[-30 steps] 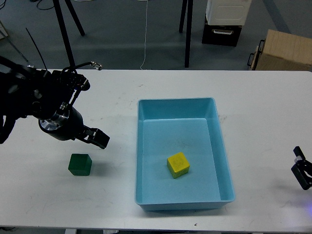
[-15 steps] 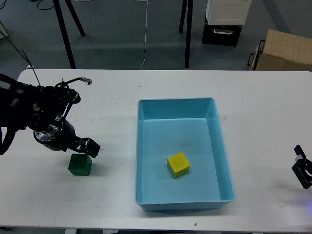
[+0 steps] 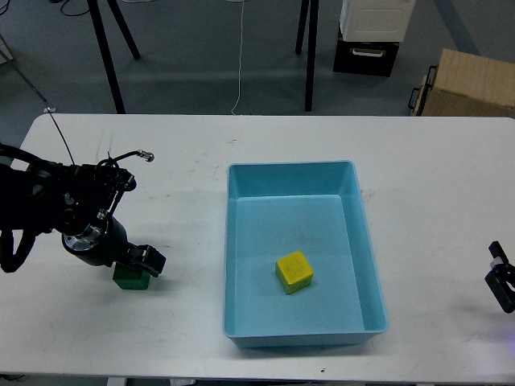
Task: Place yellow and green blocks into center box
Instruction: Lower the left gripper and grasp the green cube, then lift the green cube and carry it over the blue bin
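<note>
The dark green block (image 3: 127,280) sits on the white table (image 3: 185,322), left of the light-blue tray (image 3: 351,173). My left gripper (image 3: 135,267) is low over the block and covers its top. One dark finger (image 3: 151,260) shows at the block's right edge and the other is hidden, so I cannot tell whether the gripper is open or shut. The yellow block (image 3: 294,271) lies inside the tray, near the middle of its floor. My right gripper (image 3: 501,283) is small and dark at the table's right edge, far from both blocks.
A brown wooden cabinet (image 3: 467,83) and a black-and-white case (image 3: 370,36) stand on the floor behind the table. Black stand legs (image 3: 109,56) rise at the back left. A thin cable (image 3: 64,145) arcs above my left arm.
My left gripper has moved down and to the left, from above and to the right of the green block to right on top of it. The blocks, tray and right gripper have stayed put.
</note>
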You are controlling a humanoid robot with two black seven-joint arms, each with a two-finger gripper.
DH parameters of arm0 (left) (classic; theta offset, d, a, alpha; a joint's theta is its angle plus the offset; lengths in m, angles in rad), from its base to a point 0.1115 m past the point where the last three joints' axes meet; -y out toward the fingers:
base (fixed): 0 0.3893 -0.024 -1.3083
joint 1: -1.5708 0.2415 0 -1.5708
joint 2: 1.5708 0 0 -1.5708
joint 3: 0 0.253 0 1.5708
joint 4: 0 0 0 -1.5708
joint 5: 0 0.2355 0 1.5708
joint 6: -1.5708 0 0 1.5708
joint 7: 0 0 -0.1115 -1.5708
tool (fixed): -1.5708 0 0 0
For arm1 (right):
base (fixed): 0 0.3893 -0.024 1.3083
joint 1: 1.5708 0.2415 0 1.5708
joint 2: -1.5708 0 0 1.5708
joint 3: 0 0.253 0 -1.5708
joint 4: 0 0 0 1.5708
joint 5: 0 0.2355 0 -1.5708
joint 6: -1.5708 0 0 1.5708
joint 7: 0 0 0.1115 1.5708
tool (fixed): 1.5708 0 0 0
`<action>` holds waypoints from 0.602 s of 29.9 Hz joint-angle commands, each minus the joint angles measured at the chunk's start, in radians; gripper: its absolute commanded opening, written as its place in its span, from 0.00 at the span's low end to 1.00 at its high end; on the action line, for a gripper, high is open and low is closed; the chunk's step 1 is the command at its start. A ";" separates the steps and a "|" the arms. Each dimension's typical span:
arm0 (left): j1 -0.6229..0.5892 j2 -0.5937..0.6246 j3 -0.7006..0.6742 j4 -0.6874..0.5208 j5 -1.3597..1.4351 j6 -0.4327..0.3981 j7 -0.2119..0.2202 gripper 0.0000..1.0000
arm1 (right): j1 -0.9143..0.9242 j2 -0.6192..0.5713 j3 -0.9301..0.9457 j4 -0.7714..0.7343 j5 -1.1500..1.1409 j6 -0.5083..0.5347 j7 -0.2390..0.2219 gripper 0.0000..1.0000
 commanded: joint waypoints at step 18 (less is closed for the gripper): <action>-0.177 0.045 -0.105 -0.035 0.078 0.000 -0.008 0.00 | -0.005 -0.005 0.017 0.001 0.000 0.000 0.000 0.98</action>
